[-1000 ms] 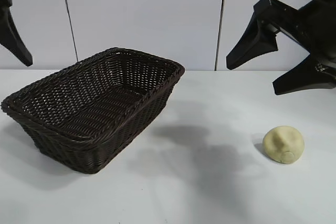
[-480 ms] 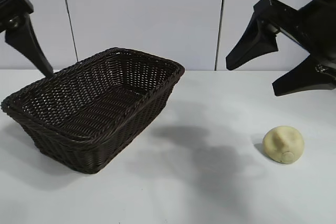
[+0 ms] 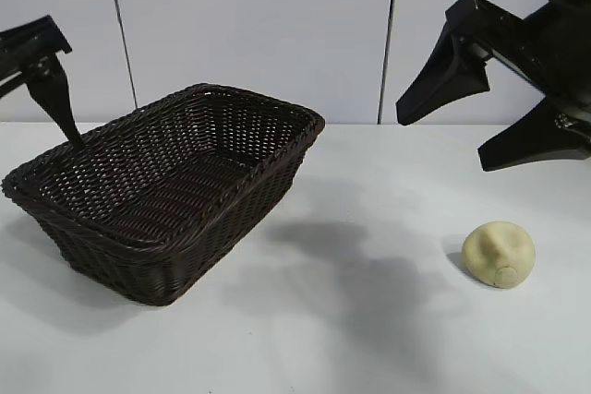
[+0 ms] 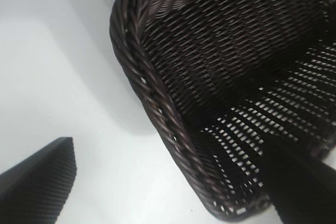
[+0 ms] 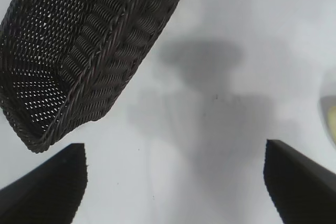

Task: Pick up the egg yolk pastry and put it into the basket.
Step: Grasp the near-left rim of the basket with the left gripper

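Note:
The egg yolk pastry (image 3: pixel 499 254), a pale yellow dented ball, lies on the white table at the right. A sliver of it shows at the edge of the right wrist view (image 5: pixel 331 116). The dark brown wicker basket (image 3: pixel 185 246) stands at the left and is empty. My right gripper (image 3: pixel 443 140) hangs open and empty high above the table, above and a little left of the pastry. My left gripper (image 4: pixel 168 192) is open and empty over the basket's left rim (image 4: pixel 152 93). In the exterior view only one of its fingers (image 3: pixel 54 94) shows, by the basket's far left corner.
The white table (image 3: pixel 351 339) has bare room between basket and pastry. A pale panelled wall (image 3: pixel 259 25) stands behind. The basket also shows in the right wrist view (image 5: pixel 105 66).
My left gripper has come in from the left edge and moved right, toward the basket's far left corner. The right gripper, the pastry and the basket have not moved.

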Motion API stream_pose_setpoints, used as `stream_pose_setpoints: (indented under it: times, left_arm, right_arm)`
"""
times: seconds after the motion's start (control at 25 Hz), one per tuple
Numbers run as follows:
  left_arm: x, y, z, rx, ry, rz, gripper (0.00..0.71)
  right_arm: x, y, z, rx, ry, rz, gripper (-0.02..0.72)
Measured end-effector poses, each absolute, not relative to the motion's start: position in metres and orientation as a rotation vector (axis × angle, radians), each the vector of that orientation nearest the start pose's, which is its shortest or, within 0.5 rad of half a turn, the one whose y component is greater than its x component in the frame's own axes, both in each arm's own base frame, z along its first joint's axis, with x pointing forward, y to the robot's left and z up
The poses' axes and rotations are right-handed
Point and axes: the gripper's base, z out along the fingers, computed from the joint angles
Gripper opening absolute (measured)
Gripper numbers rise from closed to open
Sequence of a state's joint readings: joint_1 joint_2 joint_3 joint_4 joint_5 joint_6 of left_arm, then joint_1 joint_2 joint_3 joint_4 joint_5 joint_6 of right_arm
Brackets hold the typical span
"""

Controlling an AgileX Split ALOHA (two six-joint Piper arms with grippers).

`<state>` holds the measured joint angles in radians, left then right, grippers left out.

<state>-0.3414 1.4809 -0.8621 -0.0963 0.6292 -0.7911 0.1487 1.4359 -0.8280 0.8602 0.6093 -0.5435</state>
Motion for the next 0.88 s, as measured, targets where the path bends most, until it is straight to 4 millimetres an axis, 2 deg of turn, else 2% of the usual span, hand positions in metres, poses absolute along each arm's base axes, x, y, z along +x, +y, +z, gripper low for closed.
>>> stream_pose_setpoints:
  times: [0.44, 0.56, 0.72, 0.88]
  left_arm:
    - [0.284, -0.106, 0.164, -0.782, 2.754, -0.366, 0.685]
    - [0.286, -0.107, 0.160, -0.783, 2.755, -0.363, 0.662]
    - [0.287, -0.107, 0.159, -0.783, 2.751, -0.366, 0.589]
    - [0.287, -0.107, 0.159, -0.783, 2.751, -0.366, 0.559]
  right_arm:
    - [0.268, 0.080, 0.236, -0.102, 2.526, 0.709, 0.653]
    - [0.267, 0.080, 0.235, -0.106, 2.527, 0.706, 0.653]
    - [0.267, 0.080, 0.235, -0.106, 2.527, 0.706, 0.653]
    - [0.267, 0.080, 0.235, -0.106, 2.527, 0.706, 0.653]
